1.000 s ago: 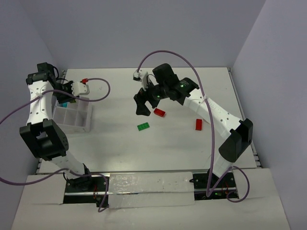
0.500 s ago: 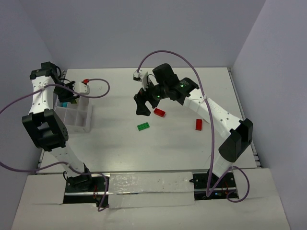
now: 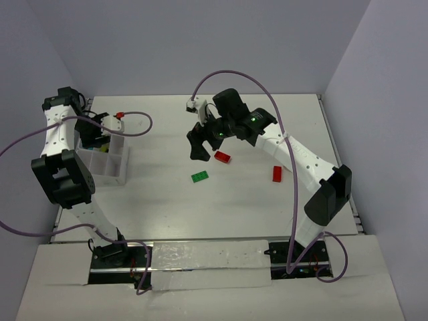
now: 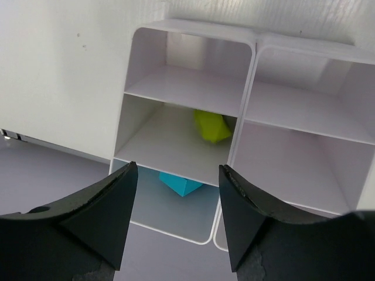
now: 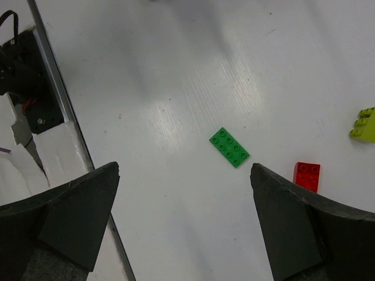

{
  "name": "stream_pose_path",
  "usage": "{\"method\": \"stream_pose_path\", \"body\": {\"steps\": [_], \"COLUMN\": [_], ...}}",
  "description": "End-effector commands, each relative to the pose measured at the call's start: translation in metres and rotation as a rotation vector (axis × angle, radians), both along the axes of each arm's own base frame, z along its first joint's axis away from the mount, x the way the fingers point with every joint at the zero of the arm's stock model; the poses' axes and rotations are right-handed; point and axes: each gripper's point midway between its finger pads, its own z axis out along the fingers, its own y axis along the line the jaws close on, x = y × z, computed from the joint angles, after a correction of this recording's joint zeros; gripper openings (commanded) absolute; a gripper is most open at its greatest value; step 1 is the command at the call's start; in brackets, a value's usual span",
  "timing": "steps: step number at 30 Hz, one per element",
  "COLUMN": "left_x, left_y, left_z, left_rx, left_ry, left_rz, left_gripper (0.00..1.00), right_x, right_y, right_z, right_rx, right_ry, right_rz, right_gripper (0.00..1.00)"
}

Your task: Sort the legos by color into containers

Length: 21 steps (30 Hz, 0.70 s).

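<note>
The white six-compartment container (image 3: 110, 167) stands at the table's left. My left gripper (image 3: 93, 136) hovers over its far end, open and empty (image 4: 179, 222). In the left wrist view the container (image 4: 249, 88) holds a yellow-green lego (image 4: 212, 126) in one compartment and a blue lego (image 4: 180, 182) in the one beside it. My right gripper (image 3: 197, 147) is open and empty (image 5: 184, 222), raised over the table's middle. Below it lie a flat green lego (image 3: 199, 176) (image 5: 229, 147) and a red lego (image 3: 223, 157) (image 5: 307, 175). Another red lego (image 3: 277, 173) lies further right. A yellow-green lego (image 5: 364, 124) shows at the right wrist view's edge.
Purple cables loop from both wrists over the table. The table's front edge with the arm bases (image 5: 23, 70) shows at the left of the right wrist view. Walls close the table on three sides.
My left gripper has come down a little and opened over the container's far end, its wrist turning. The right arm and the loose legos have not moved.
</note>
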Motion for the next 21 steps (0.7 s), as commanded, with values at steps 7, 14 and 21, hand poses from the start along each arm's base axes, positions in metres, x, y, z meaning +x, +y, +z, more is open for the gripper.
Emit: {"method": "stream_pose_path", "body": {"steps": [7,14,21], "left_x": [0.016,0.013,-0.011], "left_y": [-0.023,-0.075,-0.117], "left_z": [0.076,0.143,0.161], "left_rx": [-0.112,-0.427,-0.698], "left_ry": [-0.195,-0.385,-0.361], "left_rz": [-0.033,0.069,0.226], "left_gripper": [0.67,0.74,0.81], "right_x": [0.040,0.094,0.142], "right_y": [-0.017,-0.034,-0.021], "right_z": [-0.029,-0.069,-0.108], "right_rx": [-0.071,-0.157,-0.227], "right_ry": [-0.007,0.012,0.006], "right_rz": [-0.127,-0.253,-0.322], "right_gripper": [1.00,0.97,0.92]}}
